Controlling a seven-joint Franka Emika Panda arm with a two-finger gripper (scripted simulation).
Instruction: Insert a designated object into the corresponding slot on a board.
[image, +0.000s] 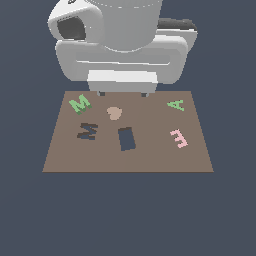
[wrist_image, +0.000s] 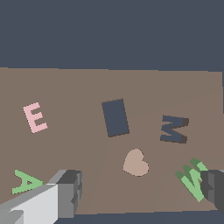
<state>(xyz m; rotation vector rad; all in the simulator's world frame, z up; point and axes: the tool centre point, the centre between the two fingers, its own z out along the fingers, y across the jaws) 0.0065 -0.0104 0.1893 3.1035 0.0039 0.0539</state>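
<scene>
The green M (image: 79, 104) was a small, flat, bright-green block cut in the shape of its letter, lying tilted on the brown board (image: 150, 160) in the far corner at the exterior view's left. Its upper face was a lighter green than its thin side walls, which showed darker in the wrist view (wrist_image: 191, 180). Just nearer the camera than it, in the exterior view, sat the M-shaped slot (image: 87, 131), a near-black cutout of about the same size, also turned at an angle. The two were close but apart, with bare board between them.

The fingers (wrist_image: 140, 192) were spread wide and held nothing; one grey pad (wrist_image: 70, 192) showed beside the green A (wrist_image: 25, 182) and the other (wrist_image: 214, 190) was at the edge of the M in the wrist view, though whether it touched the block could not be told. In the exterior view the arm's white body (image: 122, 45) hung over the board's far edge.

A tan heart (image: 114, 113) lay between the M and the dark-blue rectangular cutout (image: 127, 139) near the board's middle. The pink E (image: 179, 138) and the A (image: 176, 105) were well apart from the M, toward the exterior view's right. The M lay near the board's far and left edges. Around the board spread the dark grey-blue tabletop (image: 125, 215).
</scene>
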